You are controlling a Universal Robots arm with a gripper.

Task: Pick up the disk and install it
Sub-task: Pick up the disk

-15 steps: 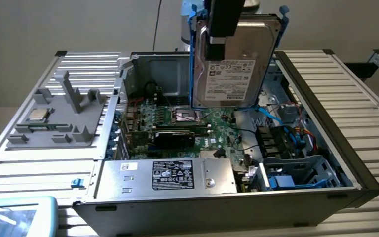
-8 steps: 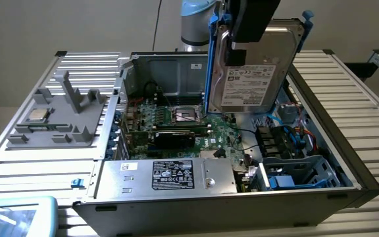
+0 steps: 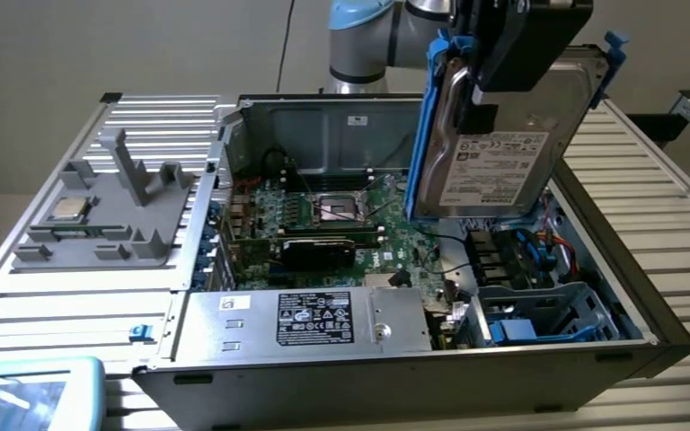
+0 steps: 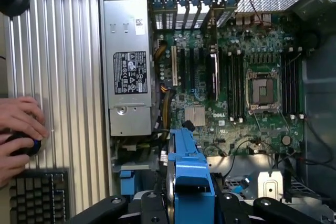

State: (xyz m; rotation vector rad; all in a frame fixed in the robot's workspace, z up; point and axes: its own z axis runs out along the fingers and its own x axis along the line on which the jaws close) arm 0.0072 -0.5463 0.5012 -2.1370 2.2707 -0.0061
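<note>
The disk [image 3: 507,157], a silver-grey hard drive with a white label in a bright blue carrier, hangs on edge, tilted, above the right half of the open computer case [image 3: 321,121]. My gripper [image 3: 501,103] is shut on it from above, with black fingers clamping both faces. In the wrist view the blue carrier edge of the disk [image 4: 191,163] sits between my gripper [image 4: 191,205] fingers, over the motherboard [image 4: 236,77]. A drive bay [image 3: 549,319] with blue fittings lies at the case's near right corner, below the disk.
A grey fixture [image 3: 118,224] holding a small square chip [image 3: 69,208] stands on the slatted table at the exterior view's left. The power supply [image 3: 321,319] fills the left part of the case's front. A person's hands [image 4: 18,129] rest beside a keyboard [image 4: 37,195].
</note>
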